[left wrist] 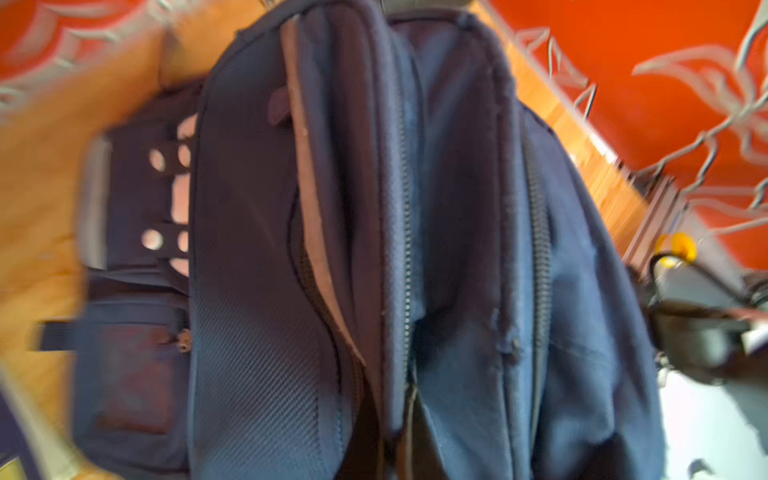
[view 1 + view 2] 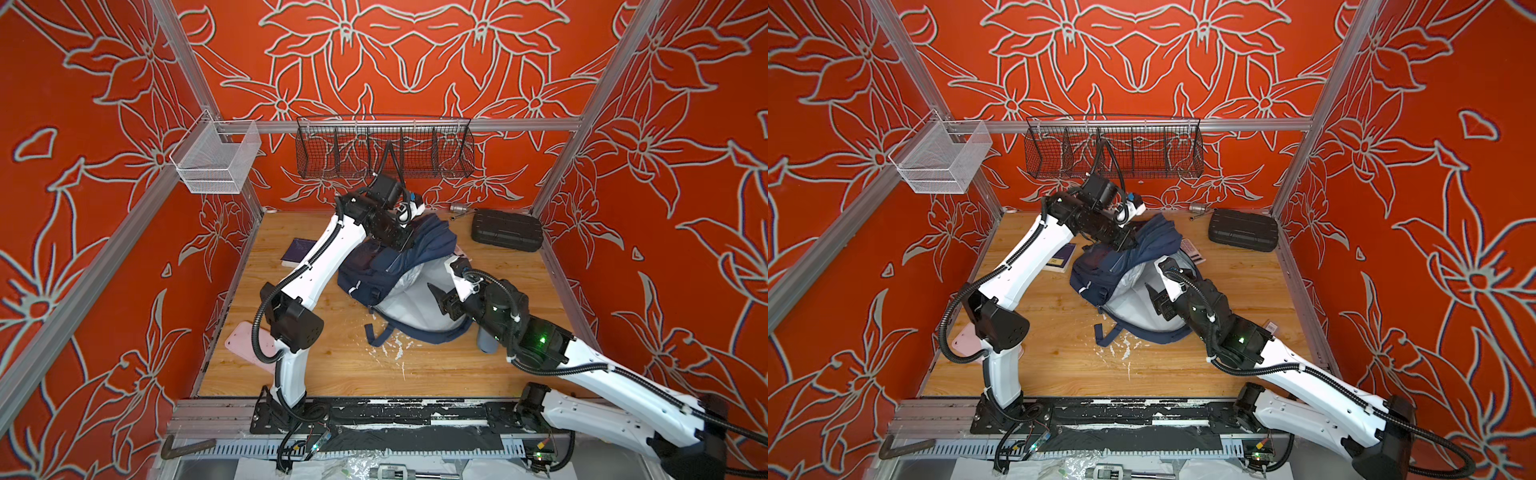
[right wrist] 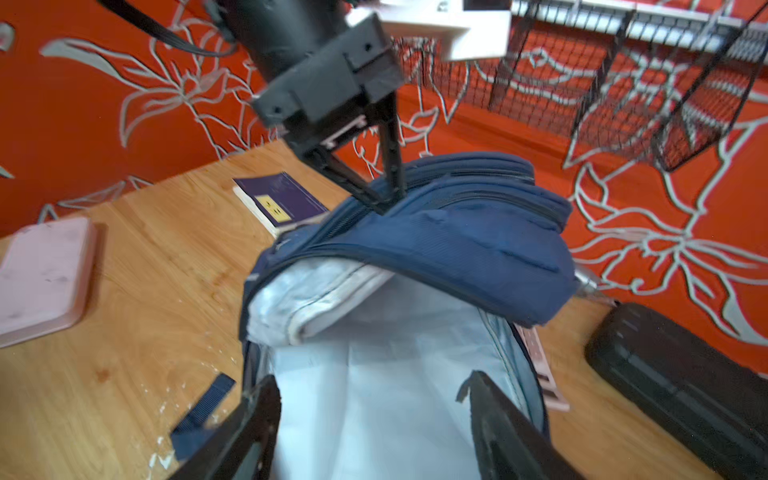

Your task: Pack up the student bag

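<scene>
Right wrist view: left pincer [image 3: 383, 204] clamped on the navy backpack [image 3: 478, 241], flap raised; right pincer [image 3: 374, 424] apart over its lining.

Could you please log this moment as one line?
left gripper: shut on backpack flap | right gripper: open, at backpack opening | book: on table

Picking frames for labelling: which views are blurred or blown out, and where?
Left wrist view: motion-smeared throughout, worst at edges; student bag zips readable. Right wrist view: left gripper fairly sharp, right gripper blurred near the lens, bag lining nearly washed out. Both top views: sharp, evenly lit.
</scene>
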`<state>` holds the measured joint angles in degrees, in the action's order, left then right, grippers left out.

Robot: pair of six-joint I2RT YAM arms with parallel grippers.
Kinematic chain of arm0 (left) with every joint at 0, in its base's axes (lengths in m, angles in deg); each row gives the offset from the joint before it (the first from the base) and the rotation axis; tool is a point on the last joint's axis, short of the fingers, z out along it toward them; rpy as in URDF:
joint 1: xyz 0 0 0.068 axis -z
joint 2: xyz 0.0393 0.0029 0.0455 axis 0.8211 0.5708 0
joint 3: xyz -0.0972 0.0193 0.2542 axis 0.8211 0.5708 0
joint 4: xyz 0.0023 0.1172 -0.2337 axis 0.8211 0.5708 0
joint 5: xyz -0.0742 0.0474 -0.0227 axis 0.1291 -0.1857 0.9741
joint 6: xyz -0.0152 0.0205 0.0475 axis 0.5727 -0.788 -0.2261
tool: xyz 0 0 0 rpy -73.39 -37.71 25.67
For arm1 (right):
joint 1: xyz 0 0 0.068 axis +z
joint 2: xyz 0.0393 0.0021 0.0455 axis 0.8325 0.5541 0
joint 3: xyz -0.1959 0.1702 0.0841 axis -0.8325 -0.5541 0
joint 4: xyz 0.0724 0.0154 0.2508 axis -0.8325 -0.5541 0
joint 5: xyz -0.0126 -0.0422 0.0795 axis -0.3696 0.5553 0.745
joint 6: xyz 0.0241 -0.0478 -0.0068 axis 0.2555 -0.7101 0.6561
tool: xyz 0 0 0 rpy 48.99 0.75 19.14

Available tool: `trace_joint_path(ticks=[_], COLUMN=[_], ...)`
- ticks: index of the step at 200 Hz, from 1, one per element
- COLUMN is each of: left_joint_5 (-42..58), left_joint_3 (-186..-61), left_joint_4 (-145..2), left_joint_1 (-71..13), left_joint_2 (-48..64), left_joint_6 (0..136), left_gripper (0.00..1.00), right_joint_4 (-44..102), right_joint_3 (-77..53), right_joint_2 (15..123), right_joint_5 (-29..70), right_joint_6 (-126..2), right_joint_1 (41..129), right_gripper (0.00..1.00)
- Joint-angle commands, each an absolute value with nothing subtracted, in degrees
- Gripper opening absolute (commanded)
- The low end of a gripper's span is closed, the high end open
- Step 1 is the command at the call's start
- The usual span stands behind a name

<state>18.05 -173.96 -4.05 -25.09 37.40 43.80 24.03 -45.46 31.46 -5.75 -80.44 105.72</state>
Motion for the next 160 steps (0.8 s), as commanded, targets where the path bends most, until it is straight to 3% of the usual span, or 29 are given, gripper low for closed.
trace_joint_path(ticks=[1, 22, 28, 47, 81, 100, 123, 160], left_joint_5=[14.7, 14.5, 14.5, 15.3, 14.0, 9.5, 6.6, 7.2], left_joint_3=[-164.3, -158.9, -158.1, -157.5, -157.1, -156.5, -154.1, -136.9], left_joint_4=[-14.5, -15.9, -15.9, -16.9, -21.9, -23.6, -22.9, -29.8], left_joint_1=[-25.6, -25.5, -25.5, -25.4, -25.6, -27.2, -34.9, -49.4], left_joint_2=[30.1, 27.5, 27.3, 26.7, 23.4, 21.2, 18.7, 11.1], left_joint_6=[40.3, 39.6, 39.9, 42.4, 50.2, 55.9, 68.2, 88.0], left_gripper=[0.00, 0.00, 0.13, 0.37, 0.72, 0.74, 0.75, 0.77], right_joint_4=[24.9, 26.6, 26.5, 26.2, 25.8, 23.4, 21.8, 20.6], right_joint_3=[-48.3, -50.3, -50.3, -49.4, -44.8, -39.9, -32.6, -19.7], right_joint_2=[27.6, 24.1, 23.4, 22.6, 25.8, 31.4, 40.6, 57.6], right_joint_5=[-8.2, -5.3, -4.1, -0.5, 2.2, 4.5, 12.6, 22.3], right_joint_6=[-76.5, -79.5, -80.7, -84.6, -87.7, -86.1, -84.0, -82.3], right_joint_1=[103.6, 101.7, 101.3, 100.6, 99.0, 97.5, 96.0, 95.0], right_gripper=[0.73, 0.73, 0.73, 0.74, 0.74, 0.73, 0.73, 0.71])
